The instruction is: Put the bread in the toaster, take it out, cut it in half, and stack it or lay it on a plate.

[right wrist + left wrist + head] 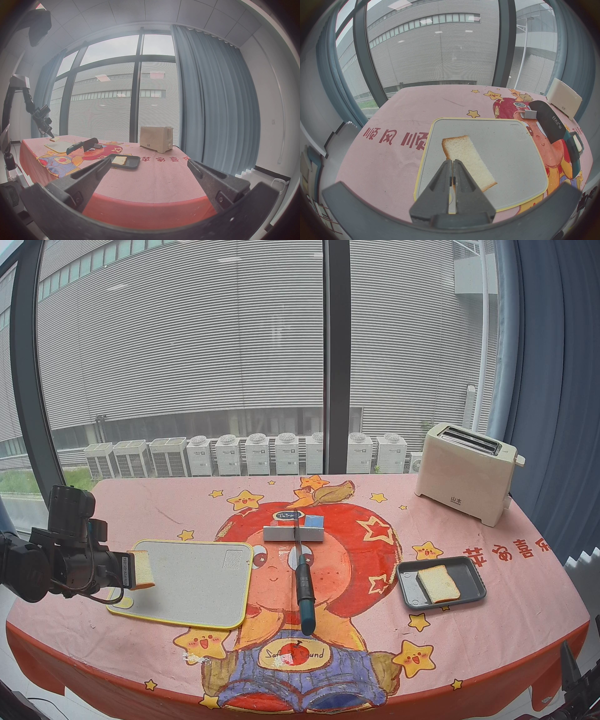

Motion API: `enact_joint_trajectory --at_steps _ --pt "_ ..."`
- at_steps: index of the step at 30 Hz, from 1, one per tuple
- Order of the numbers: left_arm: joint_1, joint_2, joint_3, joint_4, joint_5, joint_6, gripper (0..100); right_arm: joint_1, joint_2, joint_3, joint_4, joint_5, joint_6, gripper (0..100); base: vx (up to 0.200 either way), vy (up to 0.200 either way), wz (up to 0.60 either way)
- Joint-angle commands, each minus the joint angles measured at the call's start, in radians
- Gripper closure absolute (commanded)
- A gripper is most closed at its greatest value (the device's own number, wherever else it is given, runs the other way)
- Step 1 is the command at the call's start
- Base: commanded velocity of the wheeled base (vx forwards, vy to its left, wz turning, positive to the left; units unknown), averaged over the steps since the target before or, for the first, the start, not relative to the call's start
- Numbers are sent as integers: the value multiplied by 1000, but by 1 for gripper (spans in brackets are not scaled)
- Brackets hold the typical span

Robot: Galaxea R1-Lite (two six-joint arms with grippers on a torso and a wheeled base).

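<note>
Pink cloth (156,502) with a big cartoon picture covers the table. A cream toaster (465,472) stands at the far right corner, and its slots look empty.

A grey cutting board (194,580) with a yellow rim lies on the left side. A dark tray (470,571) lies on the right, near the front, well apart from the board. Between them is a knife (304,580) with a dark blade and a blue handle. Its tip rests on a small grey block (294,532) and its handle points to the near edge.

One piece of bread (438,583) lies flat in the tray. The other piece of bread (467,161) is at the left edge of the board, in the left gripper (453,165). That gripper's two fingers are pressed together on the near end of the piece. I cannot tell if the bread touches the board or hangs just over it.

The right gripper (148,162) is off the near right side of the table. Its fingers are wide apart and hold nothing.

I think the bread is very light and soft. It can squash, bend or tear if it is pinched hard, and crumbs may fall. The crust edge looks like the best place to hold it, with a gentle squeeze. The knife should be held by its blue handle.
</note>
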Motion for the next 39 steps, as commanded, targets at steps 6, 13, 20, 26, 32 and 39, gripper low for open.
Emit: enact_joint_trajectory --at_steps 6,13,20,26,32,39 --pt "1 -100 6 1 -4 1 100 0 -16 18 -1 0 0 0 0 0 0" --pt "-1 -132 9 0 -7 2 100 0 -16 18 -1 0 0 0 0 0 0" --pt "-10 -183 23 3 -7 7 100 0 -15 18 -1 0 1 0 0 0 0" --pt "-12 -194 26 3 -8 8 100 0 -12 18 -1 0 4 0 0 0 0" --pt "-13 -212 26 3 -8 8 100 0 -10 18 0 -3 20 0 0 0 0" --pt "-16 -220 26 1 -8 8 100 0 -12 18 0 -3 20 0 0 0 0"
